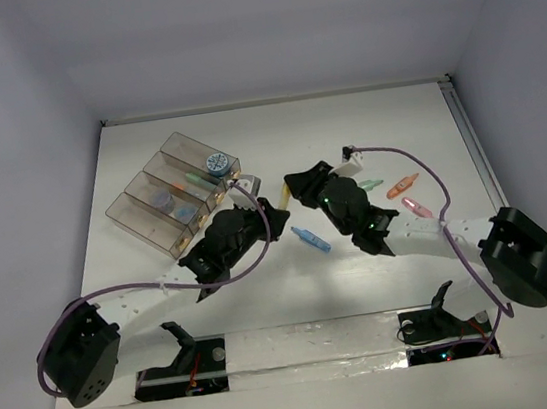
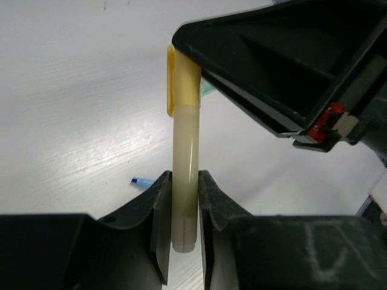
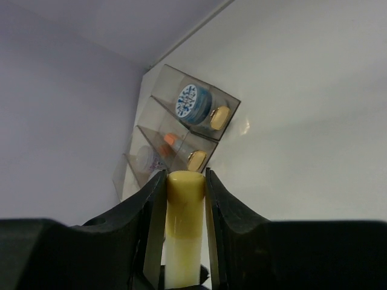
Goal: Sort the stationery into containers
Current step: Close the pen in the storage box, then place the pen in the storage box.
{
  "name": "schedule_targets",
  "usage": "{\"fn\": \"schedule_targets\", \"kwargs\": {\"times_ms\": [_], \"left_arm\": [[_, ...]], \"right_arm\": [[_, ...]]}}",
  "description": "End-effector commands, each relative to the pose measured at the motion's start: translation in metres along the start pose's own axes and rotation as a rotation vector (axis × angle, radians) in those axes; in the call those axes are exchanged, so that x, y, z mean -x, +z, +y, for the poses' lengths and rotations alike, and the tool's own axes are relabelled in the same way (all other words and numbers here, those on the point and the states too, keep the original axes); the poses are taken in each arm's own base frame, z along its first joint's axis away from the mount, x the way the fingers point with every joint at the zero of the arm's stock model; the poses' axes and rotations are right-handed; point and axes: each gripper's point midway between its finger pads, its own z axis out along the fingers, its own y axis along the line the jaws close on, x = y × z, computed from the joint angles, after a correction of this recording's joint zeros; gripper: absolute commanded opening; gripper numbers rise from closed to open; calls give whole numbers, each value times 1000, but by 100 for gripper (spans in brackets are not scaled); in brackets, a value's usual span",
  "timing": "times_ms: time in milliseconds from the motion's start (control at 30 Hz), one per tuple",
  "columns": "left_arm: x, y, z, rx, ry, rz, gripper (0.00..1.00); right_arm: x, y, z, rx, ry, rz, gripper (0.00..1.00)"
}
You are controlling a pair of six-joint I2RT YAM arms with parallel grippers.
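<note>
1. Yellow pen (image 2: 184, 151) hangs above mid-table, with the left gripper (image 2: 183, 199) and the right gripper (image 3: 185, 193) each clamped on one end.
2. Four joined containers (image 1: 125, 212) sit at the left edge of the table (image 1: 344, 125) (white surface stretches behind them).
3. Four loose pens lie on the table: blue pen (image 1: 310, 239), green pen (image 1: 370, 185), orange pen (image 1: 401, 186), pink pen (image 1: 415, 208).

containers (image 1: 139, 214) sit far left on the table (image 1: 343, 120), a tape roll (image 1: 216, 163) in their far end box. midtable, a capped pen (image 2: 184, 175) bridges left gripper (image 2: 183, 208) and right gripper (image 3: 184, 181); a loose pen (image 1: 310, 239) lies nearer, other pens (image 1: 402, 185) rightward.
</note>
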Motion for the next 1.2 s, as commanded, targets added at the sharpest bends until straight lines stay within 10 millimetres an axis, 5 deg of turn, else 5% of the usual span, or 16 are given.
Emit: {"fn": "schedule_targets", "kwargs": {"times_ms": [0, 233, 667, 767, 967, 1167], "left_arm": [[175, -4, -20, -5, -53, -542, 0], [196, -5, -18, -3, -48, -581, 0], [163, -33, -10, -25, -104, -544, 0], [156, -36, -3, 7, -100, -532, 0], [157, -30, 28, 153, -107, -514, 0], [162, -2, 105, 333, -252, -408, 0]], "right_arm": [[-164, -98, 38, 240, -63, 680, 0], [-176, -107, 40, 257, -38, 728, 0], [-112, -72, 28, 113, -99, 450, 0], [-98, -68, 30, 99, -97, 407, 12], [-64, -77, 15, 67, -138, 316, 33], [-41, -98, -17, -4, -191, 270, 36]]}}
